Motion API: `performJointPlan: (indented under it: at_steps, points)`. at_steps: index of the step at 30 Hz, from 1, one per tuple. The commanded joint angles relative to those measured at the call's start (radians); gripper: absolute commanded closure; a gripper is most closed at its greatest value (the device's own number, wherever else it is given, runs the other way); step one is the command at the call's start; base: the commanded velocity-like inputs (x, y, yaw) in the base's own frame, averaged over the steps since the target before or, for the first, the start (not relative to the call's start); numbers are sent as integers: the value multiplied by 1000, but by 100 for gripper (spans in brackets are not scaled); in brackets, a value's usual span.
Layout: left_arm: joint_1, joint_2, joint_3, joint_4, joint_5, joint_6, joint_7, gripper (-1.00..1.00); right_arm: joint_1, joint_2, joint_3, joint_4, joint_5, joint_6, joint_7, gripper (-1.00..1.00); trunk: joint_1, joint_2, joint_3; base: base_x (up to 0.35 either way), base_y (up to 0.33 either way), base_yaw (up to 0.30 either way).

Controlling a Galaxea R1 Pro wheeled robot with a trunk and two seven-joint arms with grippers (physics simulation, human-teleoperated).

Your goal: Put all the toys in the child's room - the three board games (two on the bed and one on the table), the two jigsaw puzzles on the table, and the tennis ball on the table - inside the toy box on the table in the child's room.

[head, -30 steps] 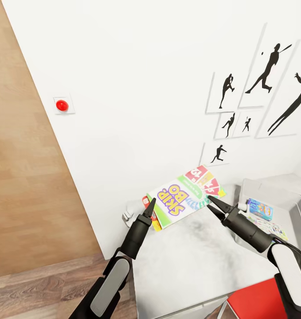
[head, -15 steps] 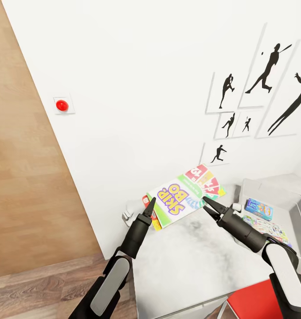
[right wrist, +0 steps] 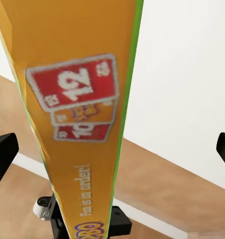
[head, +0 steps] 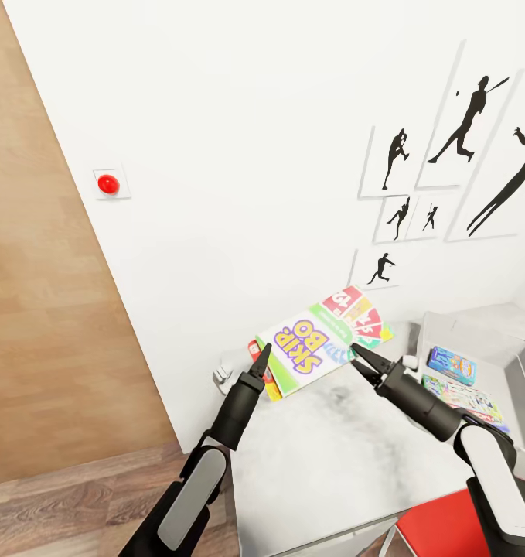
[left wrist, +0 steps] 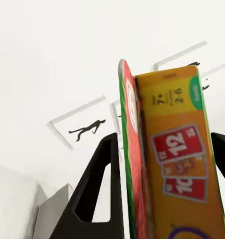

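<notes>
Now holding the board game [head: 324, 340] for the toy box [head: 517, 371]. Left pincer [head: 260, 363] clamped on its near-left end; right pincer [head: 364, 357] spread wide, unclosed, at the other. Next: swing right, over the table [head: 332, 456], lower inside.

The Skip-Bo board game [head: 324, 343] has a white face with purple-and-yellow lettering, a green band, and a fan of red, yellow and green at one end. Its yellow-orange side, seen in the left wrist view [left wrist: 179, 159], carries red cards with white "12" and "10" numerals, edged in green and red. Both end effectors, left [head: 260, 363] and right [head: 364, 357], are black, on arms with pale grey panels. The tabletop [head: 332, 456] is mottled pale grey. At the right edge of the frame, the toy box [head: 517, 379] is light grey, holding a blue box with colourful print [head: 451, 363]. The wall [head: 239, 155] is white with black baseball-player silhouettes [head: 467, 120] and a red button [head: 107, 184]. A tan wood panel [head: 38, 309] fills the left; the chair [head: 463, 530] at lower right is red.
</notes>
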Motion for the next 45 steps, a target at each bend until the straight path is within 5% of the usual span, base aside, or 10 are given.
performJointPlan:
  at_steps: [1,11,32,33,45]
  points:
    - [-1,0,-2,1,9,-3,-4,100,-1,4,-1,0,-1,6,1,-100,1,-2,-2,0,0,0]
    - [-2,1,-2,-2,11,-2,-3,100,-2,48,0,-1,-1,-36,-2,-100,1,-2,-2,0,0,0]
    - [-3,0,-2,1,11,-2,-3,100,-2,62,47,-6,0,-48,-2,-100,1,-2,-2,0,0,0]
    - [-3,0,-2,1,11,-2,-3,100,-2,62,48,-6,0,-48,-1,100,1,-2,-2,0,0,0]
    - [-2,1,-2,0,12,-1,-3,100,-2,61,45,-8,-1,-49,0,100,1,-2,-2,0,0,0]
